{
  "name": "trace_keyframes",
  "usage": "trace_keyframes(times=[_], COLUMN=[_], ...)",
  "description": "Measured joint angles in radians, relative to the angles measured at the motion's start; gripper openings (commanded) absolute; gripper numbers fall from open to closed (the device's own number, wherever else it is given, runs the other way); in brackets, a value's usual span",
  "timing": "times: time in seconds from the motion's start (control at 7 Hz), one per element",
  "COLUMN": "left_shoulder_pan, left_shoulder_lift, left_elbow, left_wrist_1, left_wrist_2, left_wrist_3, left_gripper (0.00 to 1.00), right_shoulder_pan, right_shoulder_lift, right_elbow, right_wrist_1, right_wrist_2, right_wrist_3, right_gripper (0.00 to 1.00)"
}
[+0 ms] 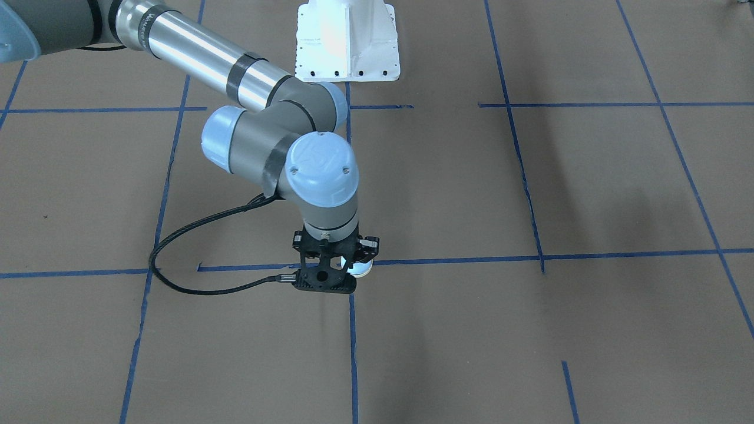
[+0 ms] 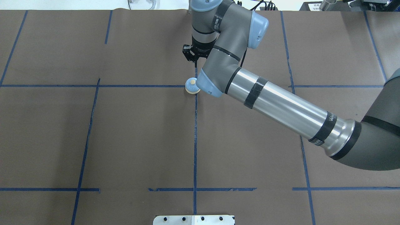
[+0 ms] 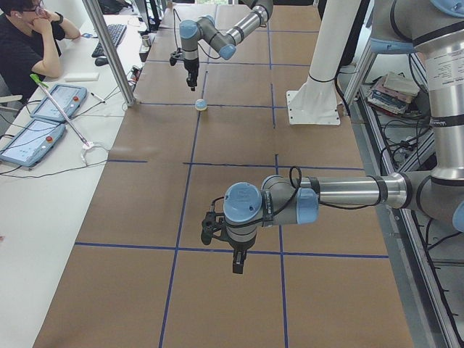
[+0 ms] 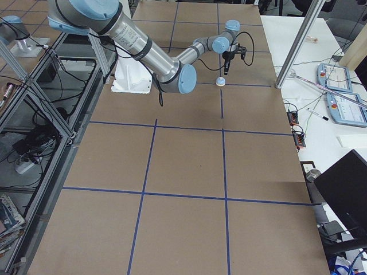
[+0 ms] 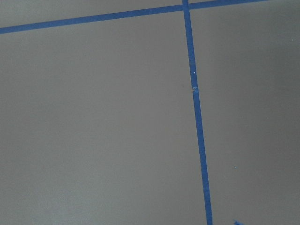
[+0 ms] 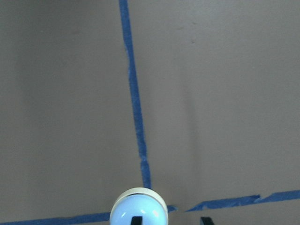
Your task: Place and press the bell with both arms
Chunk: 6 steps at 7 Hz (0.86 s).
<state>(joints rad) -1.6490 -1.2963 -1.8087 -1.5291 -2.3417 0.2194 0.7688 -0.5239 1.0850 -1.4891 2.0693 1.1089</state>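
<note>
The bell (image 2: 192, 85) stands by itself on the brown table where two blue tape lines cross; it also shows in the front view (image 1: 361, 270) and the left side view (image 3: 201, 106). My right gripper (image 6: 169, 220) hangs above it with its two fingertips apart and nothing between them. One fingertip (image 6: 136, 220) is over the bell's dome (image 6: 139, 211). The gripper also shows in the overhead view (image 2: 195, 59) and the front view (image 1: 327, 281). My left gripper (image 3: 237, 264) points down over bare table far from the bell. I cannot tell if it is open or shut.
The white pedestal (image 1: 347, 41) stands at the robot's side of the table. An operator (image 3: 29, 36) sits by a side table with tablets (image 3: 43, 116) and a metal pole (image 3: 109, 51). A black cable (image 1: 177, 259) loops off the right wrist.
</note>
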Motion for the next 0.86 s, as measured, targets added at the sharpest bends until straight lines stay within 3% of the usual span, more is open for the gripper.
trace_keyframes(times=[0.43,0.86], left_shoulder_pan=[0.001,0.007], left_shoulder_lift=[-0.001,-0.003], left_elbow=[0.002,-0.008], left_wrist_1=[0.001,0.000], left_wrist_2=[0.004,0.006], left_wrist_3=[0.000,-0.005], left_gripper=[1.00,1.00], right_shoulder_pan=[0.154,0.301], right_shoulder_lift=[-0.311,-0.630], right_elbow=[0.313,0.567], right_wrist_1=[-0.155,-0.184], right_wrist_2=[0.069,0.137], right_wrist_3=[-0.374,-0.701], right_gripper=[1.00,1.00])
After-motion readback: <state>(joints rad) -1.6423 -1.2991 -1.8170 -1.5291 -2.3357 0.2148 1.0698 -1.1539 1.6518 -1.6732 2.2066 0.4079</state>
